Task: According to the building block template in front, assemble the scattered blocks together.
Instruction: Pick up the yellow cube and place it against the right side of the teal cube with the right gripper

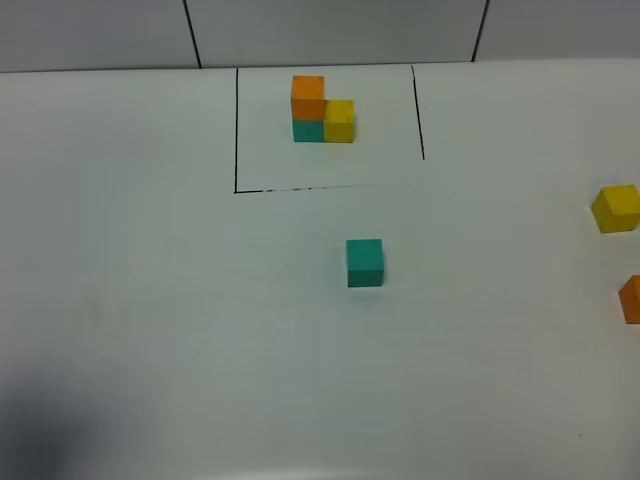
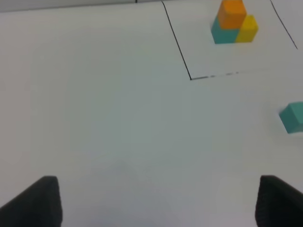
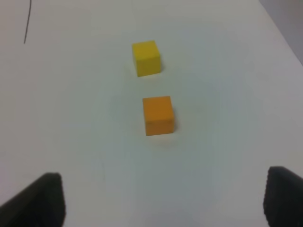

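Observation:
The building block template (image 1: 322, 110) stands inside thin black lines at the back: orange cube on teal, yellow cube beside it. It also shows in the left wrist view (image 2: 233, 23). A loose teal cube (image 1: 365, 263) sits mid-table, and at the edge of the left wrist view (image 2: 293, 117). A loose yellow cube (image 1: 615, 208) and a loose orange cube (image 1: 631, 299) sit at the far right; both show in the right wrist view, yellow (image 3: 146, 57) and orange (image 3: 158, 115). My left gripper (image 2: 156, 203) is open and empty. My right gripper (image 3: 163, 203) is open and empty, short of the orange cube.
The white table (image 1: 160, 300) runs to a tiled back wall (image 1: 330, 30). The table's right edge (image 3: 284, 33) lies close beyond the yellow and orange cubes. A dark shadow (image 1: 45, 430) falls at the front left.

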You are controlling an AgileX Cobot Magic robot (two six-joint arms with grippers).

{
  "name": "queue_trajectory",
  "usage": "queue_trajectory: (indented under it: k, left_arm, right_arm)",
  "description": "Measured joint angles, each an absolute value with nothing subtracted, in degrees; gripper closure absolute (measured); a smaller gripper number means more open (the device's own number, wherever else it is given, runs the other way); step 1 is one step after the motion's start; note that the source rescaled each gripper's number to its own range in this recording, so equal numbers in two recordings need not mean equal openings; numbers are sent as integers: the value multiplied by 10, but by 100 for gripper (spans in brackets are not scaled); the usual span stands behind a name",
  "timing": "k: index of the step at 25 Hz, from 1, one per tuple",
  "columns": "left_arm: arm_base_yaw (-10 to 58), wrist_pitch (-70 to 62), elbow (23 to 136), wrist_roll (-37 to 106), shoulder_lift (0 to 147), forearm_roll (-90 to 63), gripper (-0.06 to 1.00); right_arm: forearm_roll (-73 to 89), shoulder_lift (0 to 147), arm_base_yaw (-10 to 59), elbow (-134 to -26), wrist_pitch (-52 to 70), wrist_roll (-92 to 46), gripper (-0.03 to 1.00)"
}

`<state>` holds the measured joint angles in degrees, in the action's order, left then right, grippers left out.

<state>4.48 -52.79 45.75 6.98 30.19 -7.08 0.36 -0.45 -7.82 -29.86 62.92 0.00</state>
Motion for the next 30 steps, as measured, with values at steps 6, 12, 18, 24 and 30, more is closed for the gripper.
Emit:
queue_trajectory:
  k: [6,12,18,24,30]
  left_arm:
    - [45,-542,390,69,214,-84,9]
    - [45,-568,326,69,111,-100,9]
    - [45,-603,300,64,59,-115,9]
    - [45,-618,293,66,36,-100,10]
    - [45,-624,290,64,4,-95,14]
  right_arm:
    - [4,-4,-78,-299,629,0,21]
    - [4,-4,-78,-299,629,0,21]
    - [4,-4,-78,-299,629,0,21]
    - [4,-4,-78,-299,629,0,21]
    - [4,-4,-78,-299,629,0,21]
